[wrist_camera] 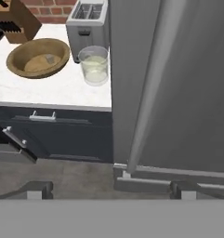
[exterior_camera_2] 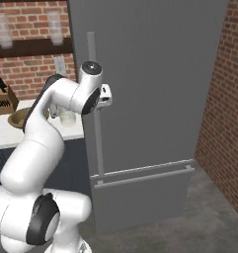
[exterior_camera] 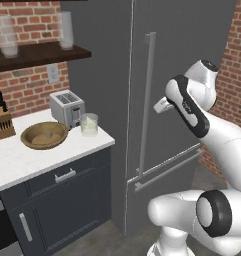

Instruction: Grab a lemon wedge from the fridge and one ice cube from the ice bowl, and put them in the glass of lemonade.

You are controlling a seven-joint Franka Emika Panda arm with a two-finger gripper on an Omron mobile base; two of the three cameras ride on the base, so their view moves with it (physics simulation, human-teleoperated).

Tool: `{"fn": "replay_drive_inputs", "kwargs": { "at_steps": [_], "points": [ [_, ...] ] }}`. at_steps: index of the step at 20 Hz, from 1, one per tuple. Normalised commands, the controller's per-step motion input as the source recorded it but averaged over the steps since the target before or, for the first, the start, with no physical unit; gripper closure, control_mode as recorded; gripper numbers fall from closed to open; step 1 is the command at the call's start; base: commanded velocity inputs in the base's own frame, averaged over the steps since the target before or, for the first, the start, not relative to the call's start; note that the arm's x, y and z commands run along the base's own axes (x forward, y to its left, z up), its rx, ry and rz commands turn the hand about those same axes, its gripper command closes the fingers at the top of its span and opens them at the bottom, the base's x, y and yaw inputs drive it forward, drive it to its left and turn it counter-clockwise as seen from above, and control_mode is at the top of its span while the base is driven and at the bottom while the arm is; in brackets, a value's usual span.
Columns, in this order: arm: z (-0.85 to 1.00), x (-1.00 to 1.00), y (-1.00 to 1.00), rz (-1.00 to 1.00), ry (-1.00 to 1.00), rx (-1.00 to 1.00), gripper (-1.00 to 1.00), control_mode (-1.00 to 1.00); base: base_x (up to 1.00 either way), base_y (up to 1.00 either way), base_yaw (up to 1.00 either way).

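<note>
While the arm bends toward the fridge [exterior_camera: 192, 60], its gripper [wrist_camera: 108, 188] gapes wide, empty

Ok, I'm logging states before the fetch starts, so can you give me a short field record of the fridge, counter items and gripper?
fridge: tall matte grey fridge, doors closed, long vertical bar handle
gripper: two-finger gripper open, empty, apart from the handle
ice bowl: wide brown wooden bowl on the white counter, small pale cube inside
lemonade: short clear tumbler upright by the grey toaster
lemon wedge: not visible
</note>
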Motion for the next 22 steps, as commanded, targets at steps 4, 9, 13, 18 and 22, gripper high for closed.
{"fn": "replay_drive_inputs", "kwargs": {
  "at_steps": [4, 9, 13, 18, 22],
  "points": [
    [-0.01, 0.27, 0.00, 0.00, -0.31, 0.00, -1.00, -1.00, 0.00, 0.00, 0.00],
    [0.05, 0.47, 0.00, 0.00, 0.04, 0.00, -1.00, -1.00, 0.00, 0.00, 0.00],
    [0.13, 0.39, 0.00, 0.00, 0.24, 0.00, -1.00, -1.00, 0.00, 0.00, 0.00],
    [-0.01, 0.49, 0.00, 0.00, 0.08, 0.03, -1.00, -1.00, 0.00, 0.00, 0.00],
    [-0.22, 0.46, 0.00, 0.00, -0.13, 0.04, -1.00, -1.00, 0.00, 0.00, 0.00]
  ]
}}
